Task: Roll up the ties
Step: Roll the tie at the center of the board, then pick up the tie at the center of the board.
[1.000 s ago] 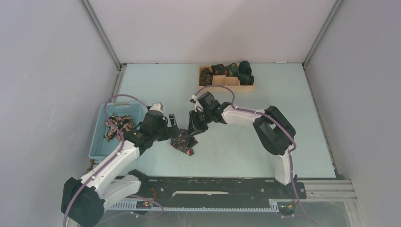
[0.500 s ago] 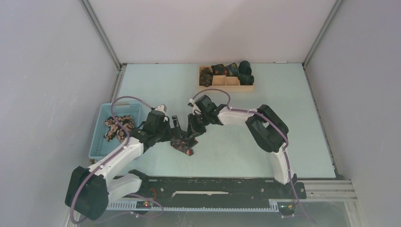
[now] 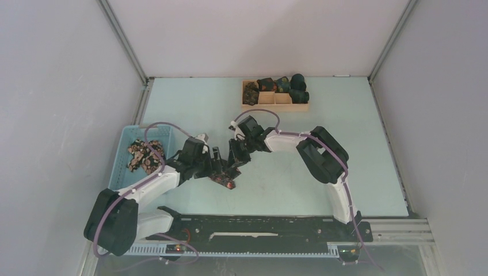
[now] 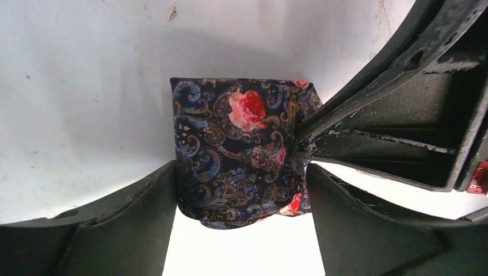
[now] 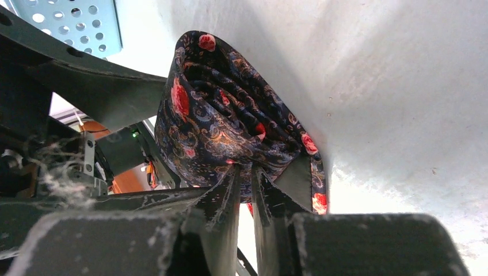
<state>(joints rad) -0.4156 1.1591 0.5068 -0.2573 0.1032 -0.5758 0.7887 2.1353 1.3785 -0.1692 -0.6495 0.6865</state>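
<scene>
A rolled tie [image 3: 223, 174] of dark floral fabric lies on the table between my two grippers. In the left wrist view the tie [image 4: 239, 155] fills the gap between the fingers [image 4: 126, 224] of my left gripper [image 4: 241, 195]. That gripper stands open astride the roll, with its left finger touching the fabric. My right gripper [image 5: 244, 172] is pinched nearly shut on the fabric at the tie's [image 5: 224, 115] far right edge. From above, the left gripper [image 3: 217, 163] and the right gripper [image 3: 235, 161] meet over the roll.
A light-blue basket [image 3: 122, 175] at the left holds more loose ties [image 3: 145, 155]. A wooden divided tray [image 3: 275, 100] at the back carries several dark rolls [image 3: 297, 87]. The basket's perforated wall [image 5: 75, 23] shows in the right wrist view.
My left gripper has moved right until it straddles the rolled tie, and its jaws have narrowed a little. The right gripper's jaws have closed tighter on the fabric.
</scene>
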